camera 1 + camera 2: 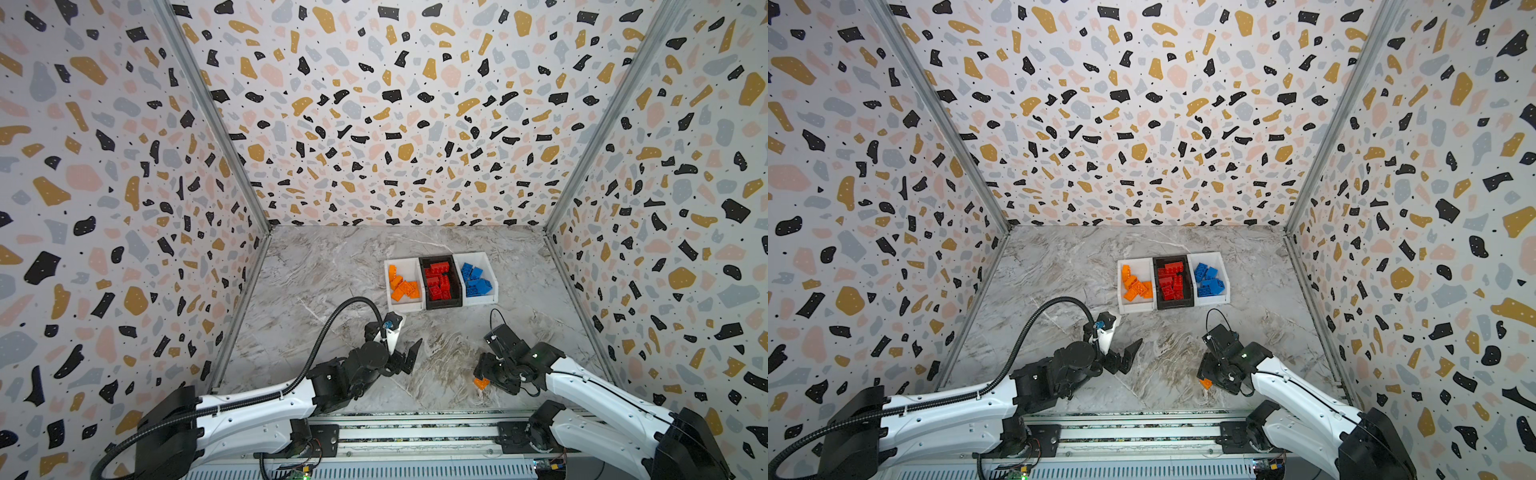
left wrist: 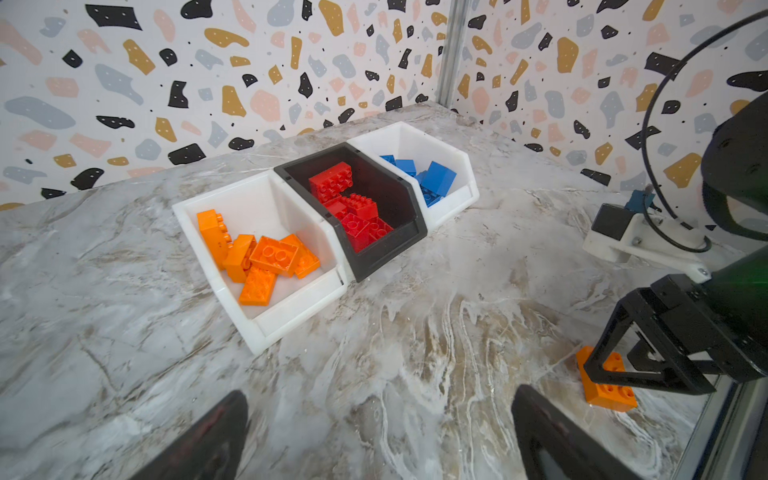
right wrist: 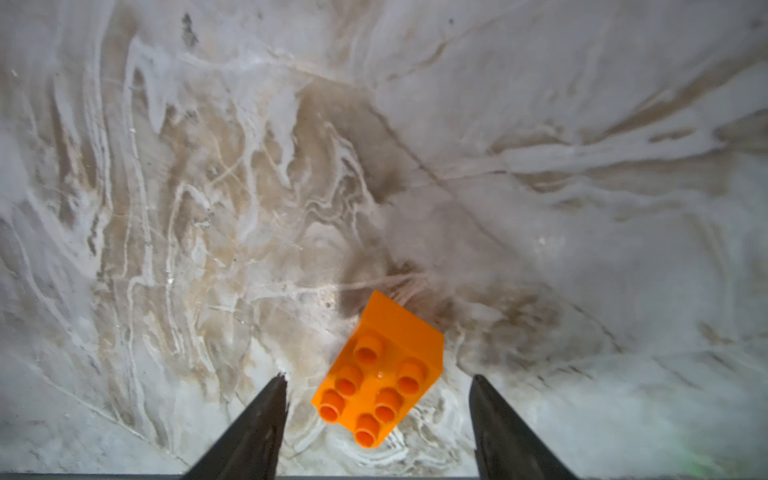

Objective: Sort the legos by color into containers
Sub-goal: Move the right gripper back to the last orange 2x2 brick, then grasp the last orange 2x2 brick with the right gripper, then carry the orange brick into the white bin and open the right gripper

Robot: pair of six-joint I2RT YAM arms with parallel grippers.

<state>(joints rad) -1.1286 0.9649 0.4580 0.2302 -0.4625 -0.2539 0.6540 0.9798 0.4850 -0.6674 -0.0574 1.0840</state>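
On desk (image 1: pixel 332 282), well short of orange-filled white bin (image 1: pixel 405 306), loose orange brick (image 3: pixel 390 332) sits studs-up between right tool's (image 3: pixel 379 376) part-spread jaws, untouched. Square your jaws to its flat sides, close gently, lift straight. Left tool (image 2: pixel 379 391) gapes wide, empty.

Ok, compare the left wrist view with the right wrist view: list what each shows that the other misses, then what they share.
Left wrist only: the three containers holding sorted orange legos, red legos and blue legos, the patterned walls, and the right gripper seen from outside. Right wrist only: all six studs of the loose orange brick from above, with a gap to each open jaw. Both: that brick lying on the marble table between the right jaws.
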